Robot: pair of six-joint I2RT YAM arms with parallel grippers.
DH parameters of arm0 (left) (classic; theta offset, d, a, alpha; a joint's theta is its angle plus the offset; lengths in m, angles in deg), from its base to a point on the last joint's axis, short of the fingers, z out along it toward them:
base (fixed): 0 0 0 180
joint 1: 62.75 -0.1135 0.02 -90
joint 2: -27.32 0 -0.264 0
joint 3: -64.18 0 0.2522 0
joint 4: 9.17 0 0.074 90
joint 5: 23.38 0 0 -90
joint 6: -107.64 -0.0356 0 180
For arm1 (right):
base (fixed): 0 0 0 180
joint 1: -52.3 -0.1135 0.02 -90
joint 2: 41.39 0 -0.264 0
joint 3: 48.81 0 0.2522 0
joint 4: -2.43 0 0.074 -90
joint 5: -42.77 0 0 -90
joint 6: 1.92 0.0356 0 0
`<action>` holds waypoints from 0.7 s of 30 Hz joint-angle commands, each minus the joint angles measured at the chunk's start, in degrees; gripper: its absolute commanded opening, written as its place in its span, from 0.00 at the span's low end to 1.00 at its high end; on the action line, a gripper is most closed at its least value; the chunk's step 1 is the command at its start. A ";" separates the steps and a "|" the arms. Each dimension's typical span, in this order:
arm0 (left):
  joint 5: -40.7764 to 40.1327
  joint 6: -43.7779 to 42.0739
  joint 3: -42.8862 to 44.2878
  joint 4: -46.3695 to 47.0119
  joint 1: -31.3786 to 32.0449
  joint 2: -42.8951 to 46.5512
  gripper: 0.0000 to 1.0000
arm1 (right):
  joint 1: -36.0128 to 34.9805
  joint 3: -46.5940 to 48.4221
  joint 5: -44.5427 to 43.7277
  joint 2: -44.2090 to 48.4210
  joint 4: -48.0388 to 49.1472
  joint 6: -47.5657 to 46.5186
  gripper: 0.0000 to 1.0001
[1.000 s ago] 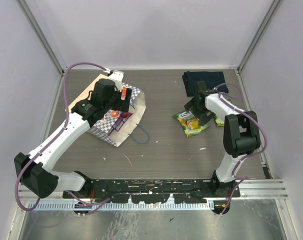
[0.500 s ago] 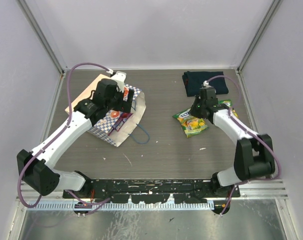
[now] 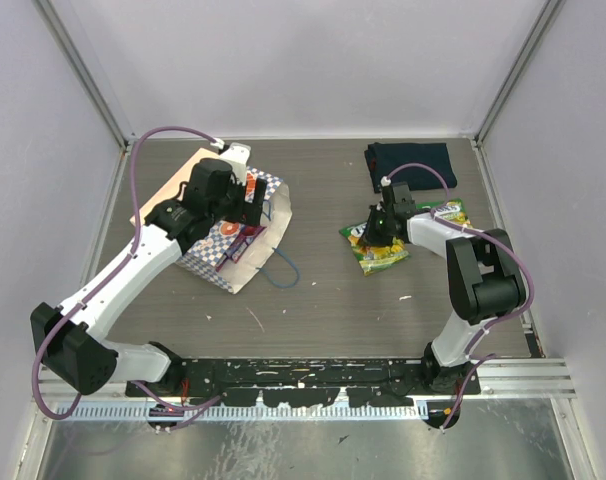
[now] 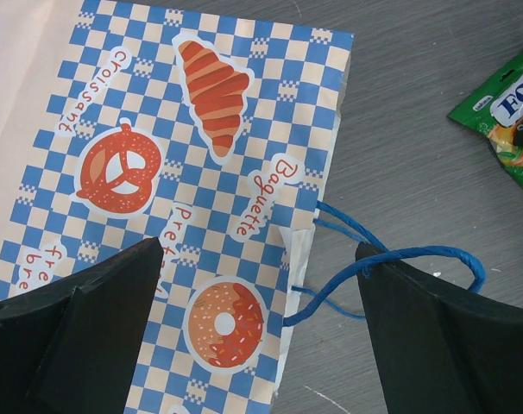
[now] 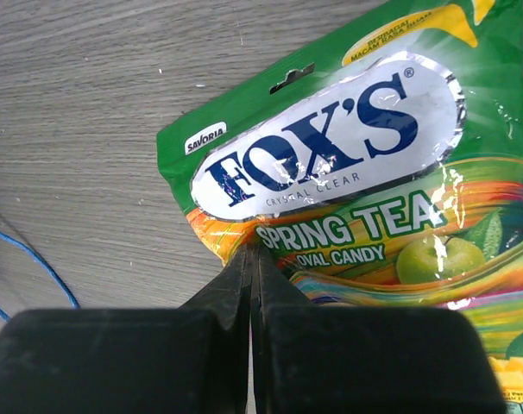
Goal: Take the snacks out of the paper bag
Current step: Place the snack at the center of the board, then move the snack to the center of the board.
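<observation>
The paper bag lies on its side at the left, checkered band up, with blue cord handles trailing right. Something purple and red shows in its mouth. My left gripper hovers over the bag, open, with the checkered paper and cords between its fingers. One green snack packet lies flat on the table under my right gripper, which is shut with part of the packet between its jaws. A second green packet lies further right.
A dark navy folded cloth lies at the back right. The enclosure's walls stand close on the left, right and back. A corner of the green packet shows in the left wrist view.
My right gripper has shut and moved a little left, still over the left green packet. The left arm has barely moved.
</observation>
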 commanded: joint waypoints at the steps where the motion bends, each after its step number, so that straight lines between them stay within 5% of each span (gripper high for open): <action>1: -0.59 0.66 -0.10 2.33 -0.31 1.81 0.96 | -0.37 2.00 -0.71 5.00 1.38 -0.06 0.01; 9: 0.07 1.04 0.04 2.93 -0.31 1.28 0.96 | -0.40 6.29 1.10 8.89 1.09 1.00 0.01; 21: -1.13 0.84 -0.61 2.32 -0.35 1.99 0.96 | -0.79 1.00 7.09 -3.82 9.75 3.40 0.01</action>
